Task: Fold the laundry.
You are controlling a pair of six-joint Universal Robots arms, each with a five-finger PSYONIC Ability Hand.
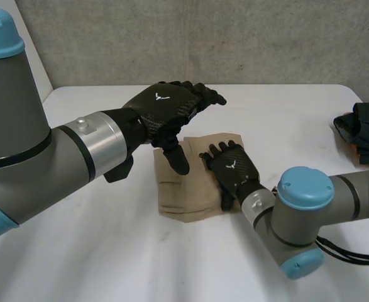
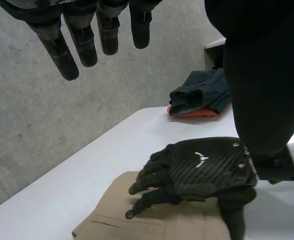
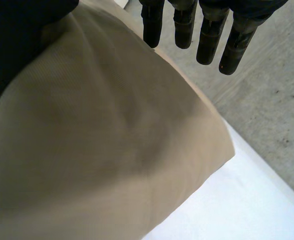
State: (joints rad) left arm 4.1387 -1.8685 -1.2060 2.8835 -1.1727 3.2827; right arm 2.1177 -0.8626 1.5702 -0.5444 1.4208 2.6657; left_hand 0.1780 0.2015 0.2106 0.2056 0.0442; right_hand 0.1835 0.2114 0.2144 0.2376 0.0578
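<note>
A folded tan garment (image 1: 187, 189) lies in the middle of the white table (image 1: 77, 251). My right hand (image 1: 233, 170) rests flat on its right part, fingers straight and open; the left wrist view shows that right hand (image 2: 202, 170) on the tan garment (image 2: 111, 220) beside a back pocket. In the right wrist view my straight fingers (image 3: 207, 35) reach over the tan garment (image 3: 101, 145) toward its far edge. My left hand (image 1: 171, 107) hovers open above the garment's far left part, thumb pointing down; its fingers (image 2: 81, 40) hang straight and hold nothing.
A dark bundle of clothes with an orange piece (image 1: 363, 132) sits at the table's right edge, and the same dark bundle (image 2: 199, 97) lies beyond my right hand in the left wrist view. A grey concrete wall (image 1: 203, 38) stands behind the table.
</note>
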